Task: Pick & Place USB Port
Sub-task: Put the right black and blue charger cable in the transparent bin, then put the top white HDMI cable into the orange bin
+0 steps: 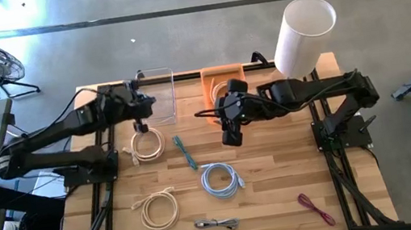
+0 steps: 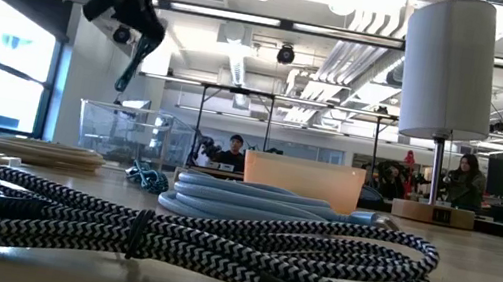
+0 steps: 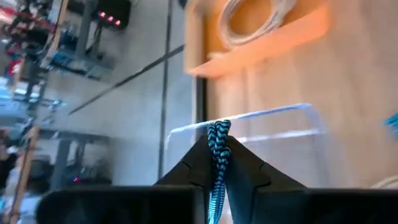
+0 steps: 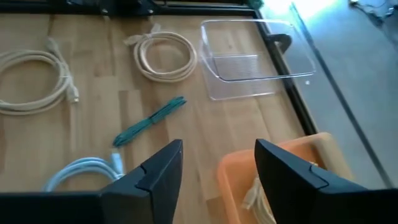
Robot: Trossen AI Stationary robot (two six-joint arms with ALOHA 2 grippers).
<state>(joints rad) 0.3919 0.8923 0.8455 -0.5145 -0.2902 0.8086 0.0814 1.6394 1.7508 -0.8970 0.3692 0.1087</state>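
One blue-black braided cable (image 3: 217, 155) pinched in left end effector (image 3: 217, 163), apparently above clear bin (image 1: 160, 97), right end effector (image 4: 214, 163) apart.

Several coiled USB cables lie on the wooden desk. A cream cable (image 1: 147, 144) sits coiled just in front of the clear plastic bin (image 1: 158, 97) at the back. A second cream coil (image 1: 158, 208) lies nearer the front left. A light blue coil (image 1: 221, 179) rests near the middle, with a thin teal cable (image 1: 184, 152) stretched out between it and the first cream coil. A black-and-white braided cable (image 1: 217, 224) lies at the front edge, a red one (image 1: 316, 209) at front right. The orange bin (image 1: 222, 80) holds a pale coil. A blue-and-black braided cable (image 3: 217, 163) hangs pinched above the clear bin.
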